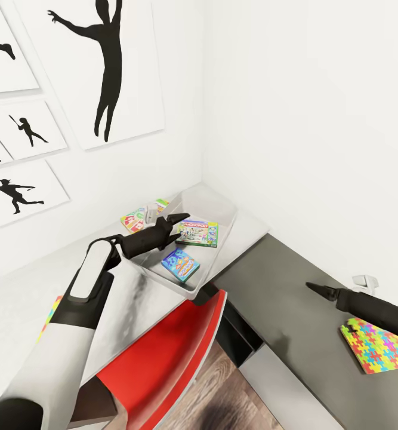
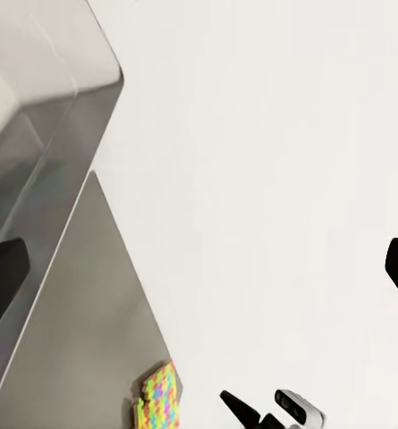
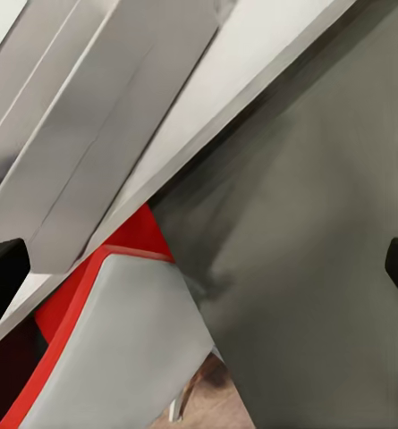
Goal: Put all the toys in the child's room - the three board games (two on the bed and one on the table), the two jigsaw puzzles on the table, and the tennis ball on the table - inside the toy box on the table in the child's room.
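The light grey toy box (image 1: 218, 253) stands on the pale table (image 1: 19, 298) in the corner of the child's room. Inside lie a green board game (image 1: 197, 233) and a blue one (image 1: 181, 264). A third colourful board game (image 1: 138, 219) sits at the box's far wall; I cannot tell whether it is inside. My left gripper (image 1: 178, 220) hovers open over the box. One jigsaw puzzle (image 1: 378, 347) (image 2: 160, 394) lies on the dark grey surface (image 1: 282, 322), near my open right gripper (image 1: 318, 291) (image 2: 241, 410). The edge of another puzzle (image 1: 51, 315) peeks from behind my left arm. The tennis ball and bed are out of view.
A red chair (image 1: 163, 352) is tucked under the table just in front of the box. A small white camera sits on the wrist of my right gripper. White walls, the left one with black silhouette pictures (image 1: 106, 65), close in both far sides.
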